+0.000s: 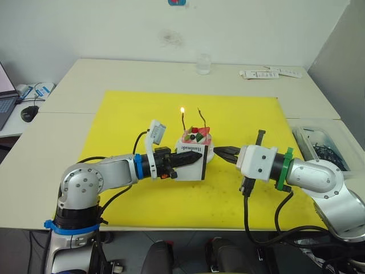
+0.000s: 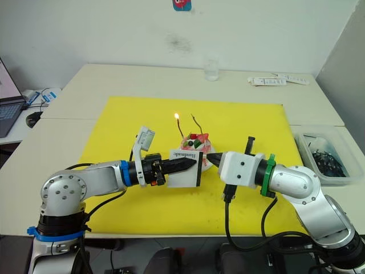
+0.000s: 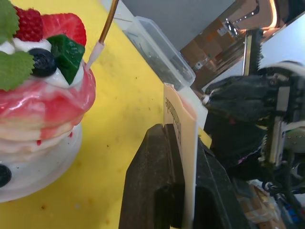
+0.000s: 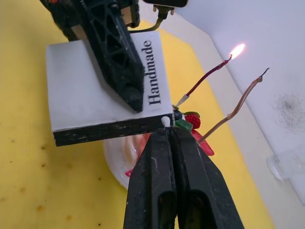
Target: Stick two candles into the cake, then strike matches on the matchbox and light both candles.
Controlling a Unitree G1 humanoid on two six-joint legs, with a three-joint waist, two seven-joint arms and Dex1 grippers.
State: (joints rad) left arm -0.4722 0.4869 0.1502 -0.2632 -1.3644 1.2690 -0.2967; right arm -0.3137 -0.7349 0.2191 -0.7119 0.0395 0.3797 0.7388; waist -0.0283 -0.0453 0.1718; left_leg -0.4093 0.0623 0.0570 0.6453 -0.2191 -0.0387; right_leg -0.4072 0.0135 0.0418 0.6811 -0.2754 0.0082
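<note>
candles stand in the cake at the middle of the frame in the head views, both planted in its top; the left one carries a flame at its tip, the right one looks dark and unlit. so the sticking step reads as done and one of two lightings as done; one candle is left to light. the matchbox is held upright just in front of the cake, lower centre of the frame, the left gripper with its fingers pinching the box across its flat faces, black striking strip along the lower edge in the right wrist view. the right gripper has its fingers pressed together, a small pale match head showing at their tips, right against the strip, so a second match seems about to be struck. the match's shaft is hidden between the fingers, and whether the head truly touches the strip is hard to make out. all sits on a yellow mat over the surface. the cake's plate is mostly hidden behind the box in the head views.
</note>
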